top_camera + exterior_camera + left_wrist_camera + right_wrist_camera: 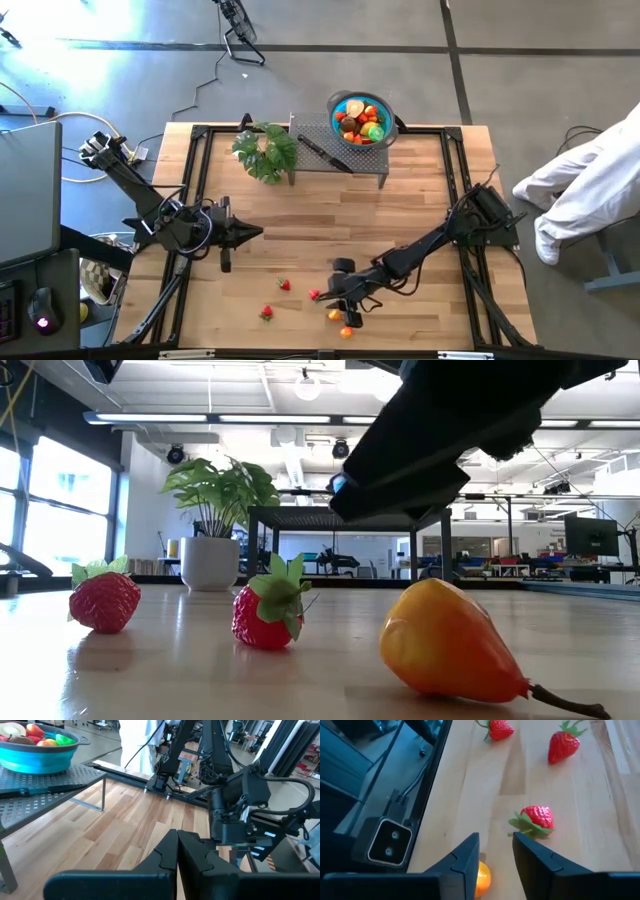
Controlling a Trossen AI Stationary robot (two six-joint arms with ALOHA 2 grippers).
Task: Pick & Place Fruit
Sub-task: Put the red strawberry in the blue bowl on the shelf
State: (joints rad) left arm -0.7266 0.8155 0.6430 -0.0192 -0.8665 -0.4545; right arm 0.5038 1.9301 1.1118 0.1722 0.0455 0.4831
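Three red strawberries (285, 285) (266, 313) (315, 294) and two yellow-orange fruits (335, 315) (347, 332) lie on the wood near the table's near edge. My right gripper (495, 837) hangs open just above them, with bare wood showing between its fingers. One strawberry (536, 818) lies just past its fingertips, and an orange fruit (482, 875) peeks out from under one finger. The blue bowl (360, 118), filled with fruit, stands on a grey perforated stand (315, 160) at the far edge. My left gripper (177, 850) is shut and holds nothing, waiting above the table's left half.
A leafy plant in a white pot (265, 152) stands left of the stand, and a black-handled knife (322, 152) lies on it. A person in white (580, 190) is beyond the table's right edge. The low camera (385, 840) sits at the near edge.
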